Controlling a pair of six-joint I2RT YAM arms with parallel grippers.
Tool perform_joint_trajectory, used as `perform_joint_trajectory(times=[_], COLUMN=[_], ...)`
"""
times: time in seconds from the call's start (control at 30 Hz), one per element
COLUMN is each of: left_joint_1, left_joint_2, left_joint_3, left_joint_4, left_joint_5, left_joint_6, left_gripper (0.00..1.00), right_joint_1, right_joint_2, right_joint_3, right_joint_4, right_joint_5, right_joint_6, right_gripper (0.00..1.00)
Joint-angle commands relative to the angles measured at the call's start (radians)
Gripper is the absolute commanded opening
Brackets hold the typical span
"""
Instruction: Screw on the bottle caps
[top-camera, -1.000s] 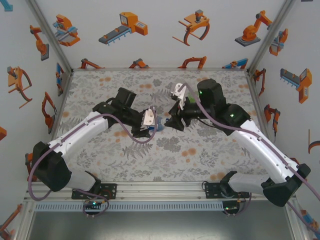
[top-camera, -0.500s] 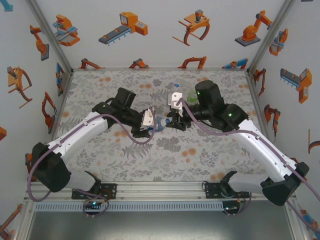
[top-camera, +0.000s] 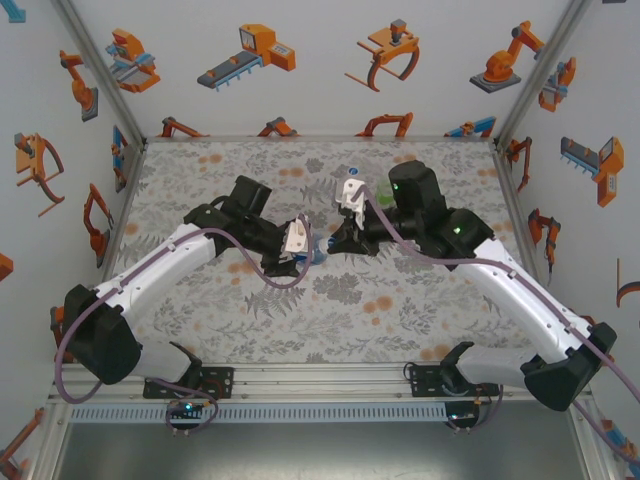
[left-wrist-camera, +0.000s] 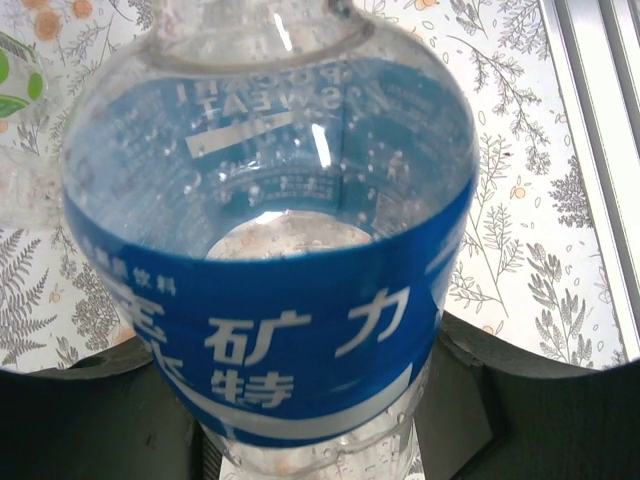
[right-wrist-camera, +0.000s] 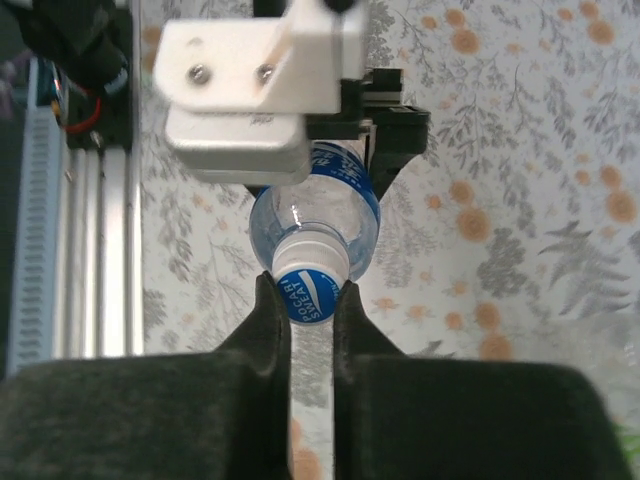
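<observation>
The bottle with the blue label (left-wrist-camera: 270, 300) is held in my left gripper (left-wrist-camera: 300, 440), whose dark fingers (left-wrist-camera: 480, 400) press on both sides of its lower body. From above, that bottle (top-camera: 318, 252) hangs tilted between the two arms at the table's middle, with the left gripper (top-camera: 298, 252) on its left. A blue bottle cap (right-wrist-camera: 310, 298) printed with white letters sits on the bottle's white neck (right-wrist-camera: 312, 262). My right gripper (right-wrist-camera: 311, 300) is shut on this cap, one fingertip on each side. From above, the right gripper (top-camera: 341, 242) meets the bottle's top end.
At the left edge of the left wrist view are a green-tinted bottle (left-wrist-camera: 12, 85) and part of a clear one (left-wrist-camera: 25, 190). The flower-patterned tabletop (top-camera: 400, 300) lies below. Metal rails (top-camera: 320, 385) run along the near edge, and walls close in the other three sides.
My right gripper has closed its fingers onto the blue cap on the bottle's neck. The left arm has kept the bottle still.
</observation>
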Motion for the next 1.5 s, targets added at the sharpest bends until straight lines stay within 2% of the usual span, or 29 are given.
perform_joint_trajectory(times=[0.0, 0.1, 0.23, 0.33, 0.43, 0.5, 0.7, 0.8, 0.97, 1.17, 1.33, 1.47], left_joint_1=[-0.011, -0.011, -0.011, -0.011, -0.011, -0.011, -0.012, -0.012, -0.012, -0.012, -0.012, -0.013], left_joint_2=[-0.009, -0.007, -0.006, -0.004, -0.004, -0.005, -0.006, -0.006, -0.006, -0.006, -0.012, -0.014], left_joint_3=[0.027, 0.029, 0.031, 0.029, 0.03, 0.031, 0.031, 0.031, 0.032, 0.031, 0.031, 0.032], left_joint_4=[-0.004, -0.007, -0.007, -0.009, -0.008, -0.008, -0.009, -0.014, -0.018, -0.023, -0.023, -0.024], left_joint_5=[0.03, 0.017, 0.013, 0.011, 0.013, 0.014, 0.012, 0.005, 0.008, 0.009, 0.017, 0.019], left_joint_6=[0.014, 0.014, 0.012, 0.012, 0.011, 0.01, 0.011, 0.013, 0.019, 0.026, 0.029, 0.029], left_gripper=[0.0, 0.0, 0.0, 0.0, 0.0, 0.0, 0.0, 0.0, 0.0, 0.0, 0.0, 0.0], right_joint_1=[0.001, 0.001, 0.001, 0.001, -0.001, -0.006, -0.021, -0.021, -0.021, -0.021, -0.019, -0.019], right_joint_2=[0.0, 0.009, 0.009, -0.003, 0.004, 0.021, 0.001, -0.028, -0.056, -0.051, -0.056, -0.054], right_joint_3=[-0.034, -0.036, -0.036, -0.054, -0.042, -0.005, 0.038, 0.025, -0.021, -0.007, -0.036, -0.071], right_joint_4=[0.153, 0.149, 0.086, 0.082, 0.101, 0.063, 0.022, 0.085, 0.172, 0.111, 0.09, 0.115], right_joint_5=[0.181, 0.308, 0.399, 0.44, 0.42, 0.413, 0.405, 0.346, 0.15, -0.063, -0.116, -0.099], right_joint_6=[0.42, 0.758, 1.18, 1.36, 1.377, 1.333, 1.079, 0.863, 0.471, 0.09, -0.065, -0.078], right_gripper=[0.0, 0.0, 0.0, 0.0, 0.0, 0.0, 0.38, 0.44, 0.46, 0.49, 0.49, 0.49])
